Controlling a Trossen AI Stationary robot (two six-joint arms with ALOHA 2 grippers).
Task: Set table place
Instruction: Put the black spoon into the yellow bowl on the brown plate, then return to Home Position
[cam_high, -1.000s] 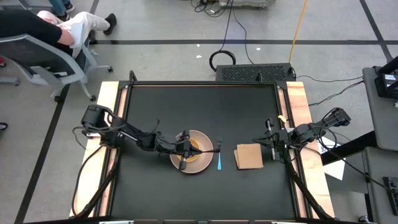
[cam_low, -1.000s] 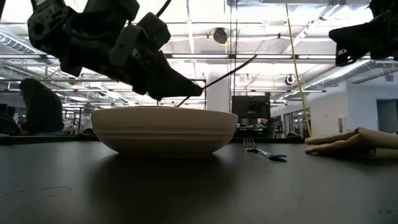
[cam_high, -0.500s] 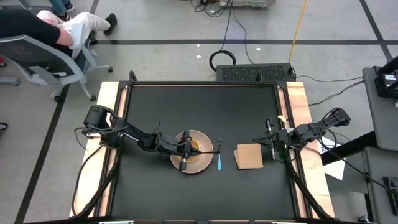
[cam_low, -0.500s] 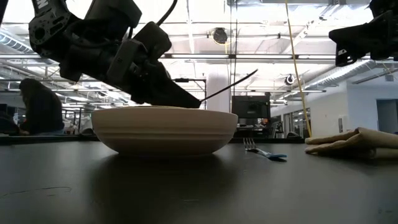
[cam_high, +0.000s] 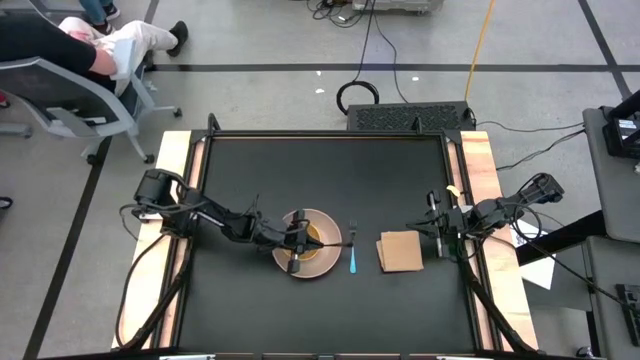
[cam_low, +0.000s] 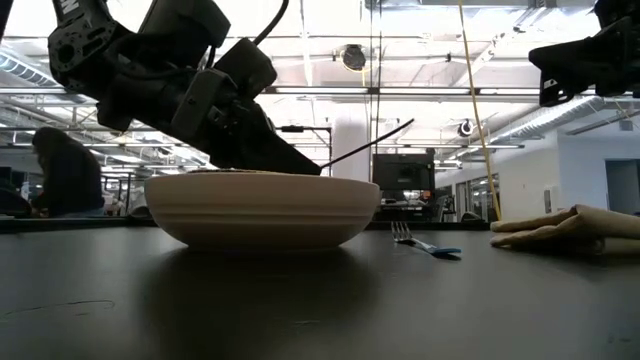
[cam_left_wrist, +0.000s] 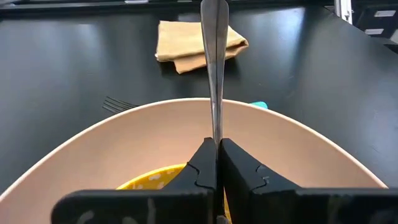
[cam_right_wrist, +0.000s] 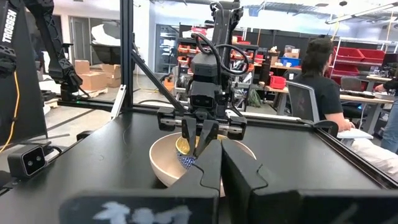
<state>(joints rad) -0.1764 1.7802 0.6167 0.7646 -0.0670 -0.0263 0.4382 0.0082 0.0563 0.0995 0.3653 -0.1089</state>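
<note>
left tool (cam_low: 300, 163) has sunk lower into the bowl (cam_low: 262, 211).

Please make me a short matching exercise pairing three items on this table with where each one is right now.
Things:
1. silver metal spoon
2. small blue-handled fork
3. tan-brown square cloth napkin

Places:
A. flat on the table between bowl and napkin
B. nearest the waiting right end effector
C. clamped in the left end effector over the pale pink round bowl

Pairs: 1-C, 2-A, 3-B
</note>
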